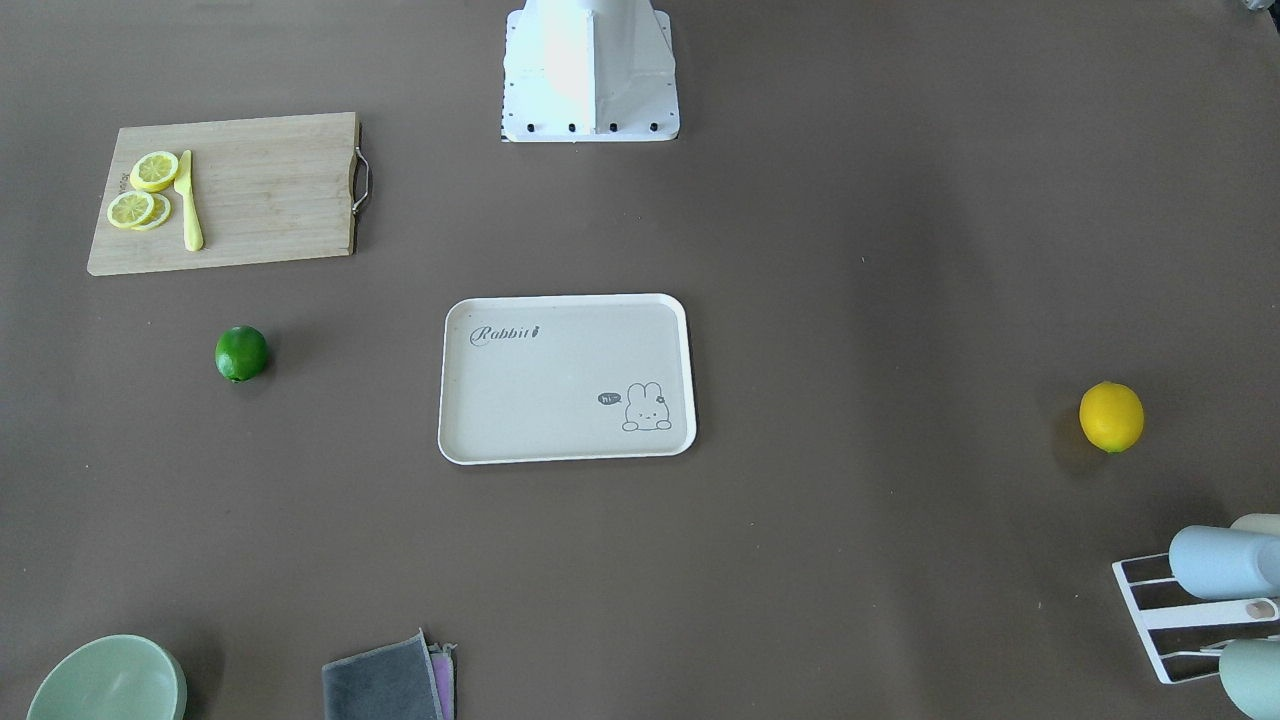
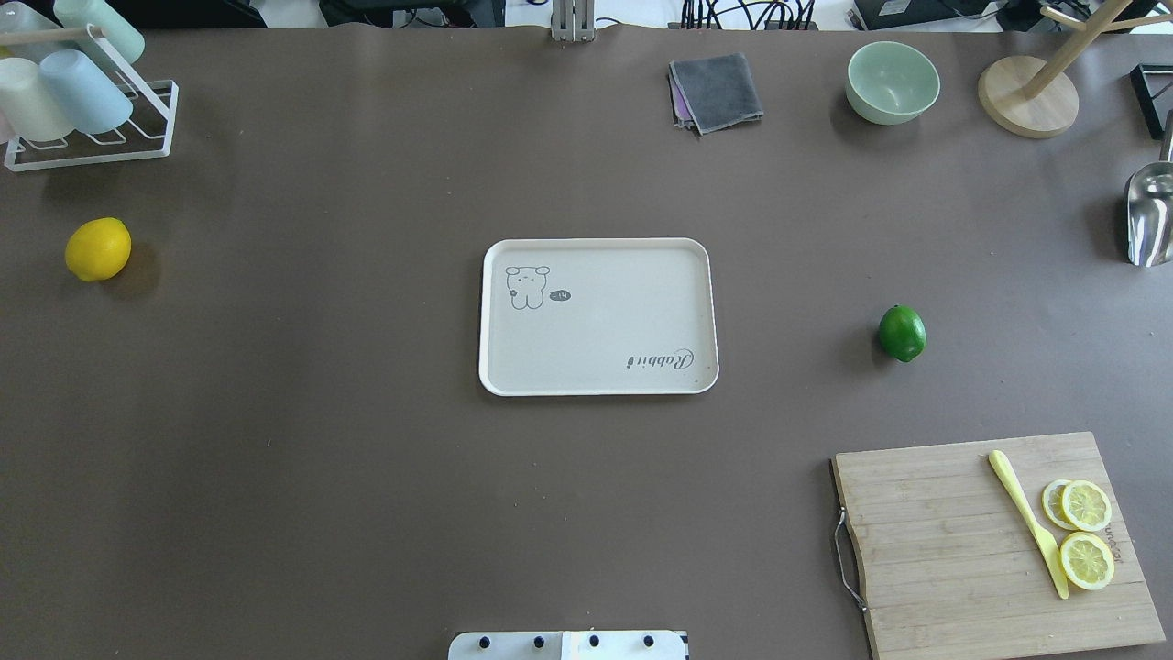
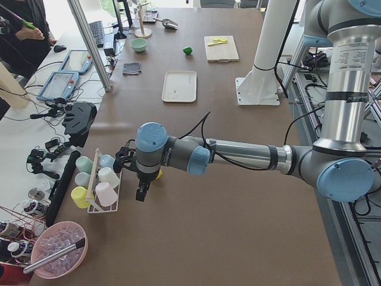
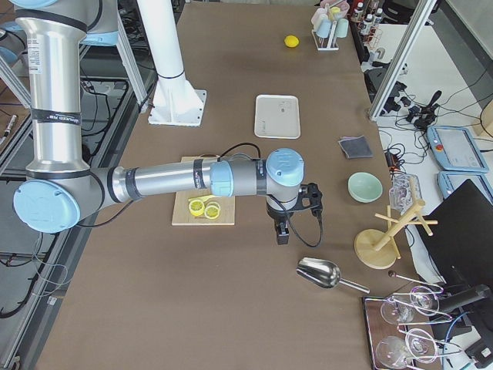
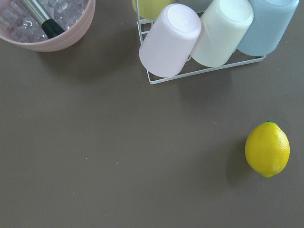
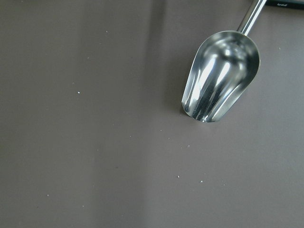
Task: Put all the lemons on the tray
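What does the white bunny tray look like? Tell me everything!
The flat cream-white rectangular tray has rounded corners and a raised rim, and looks like matte plastic. Grey "Rabbit" script marks one corner; a small bunny drawing saying "hi" marks the opposite one. It lies flat in the middle of the brown table, with nothing on it.

Robotics lab: teach pendants (image 3: 58, 85), cable tangle (image 3: 37, 108), aluminium frame post (image 3: 90, 46) beside table (image 3: 238, 238)

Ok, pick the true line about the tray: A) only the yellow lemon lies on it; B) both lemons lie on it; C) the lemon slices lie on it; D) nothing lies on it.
D: the tray is bare, with the yellow lemon and the green lemon on the table to either side.
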You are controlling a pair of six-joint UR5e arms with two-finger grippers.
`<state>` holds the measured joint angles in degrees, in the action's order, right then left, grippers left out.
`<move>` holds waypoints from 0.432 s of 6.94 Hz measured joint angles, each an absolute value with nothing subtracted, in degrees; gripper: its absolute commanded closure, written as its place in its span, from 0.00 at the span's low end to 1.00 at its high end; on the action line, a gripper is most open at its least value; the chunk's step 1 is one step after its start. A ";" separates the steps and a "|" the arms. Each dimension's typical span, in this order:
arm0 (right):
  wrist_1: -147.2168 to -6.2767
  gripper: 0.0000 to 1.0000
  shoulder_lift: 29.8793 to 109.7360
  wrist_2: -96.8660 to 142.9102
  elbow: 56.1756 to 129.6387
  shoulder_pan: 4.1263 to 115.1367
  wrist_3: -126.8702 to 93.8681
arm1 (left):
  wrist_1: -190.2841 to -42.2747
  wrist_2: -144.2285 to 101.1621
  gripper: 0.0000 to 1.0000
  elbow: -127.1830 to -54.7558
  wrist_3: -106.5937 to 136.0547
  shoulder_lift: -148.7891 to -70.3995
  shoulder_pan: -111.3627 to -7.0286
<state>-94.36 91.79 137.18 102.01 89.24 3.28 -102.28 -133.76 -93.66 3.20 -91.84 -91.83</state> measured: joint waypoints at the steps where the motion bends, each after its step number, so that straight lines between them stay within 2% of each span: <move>1: -94.31 0.00 91.34 137.36 102.44 89.15 3.11 | -103.00 -133.81 0.02 -93.90 3.14 -91.52 -91.83; 3: -94.26 0.00 89.97 137.61 104.17 87.08 1.77 | -106.31 -133.74 0.02 -94.10 3.25 -91.06 -91.83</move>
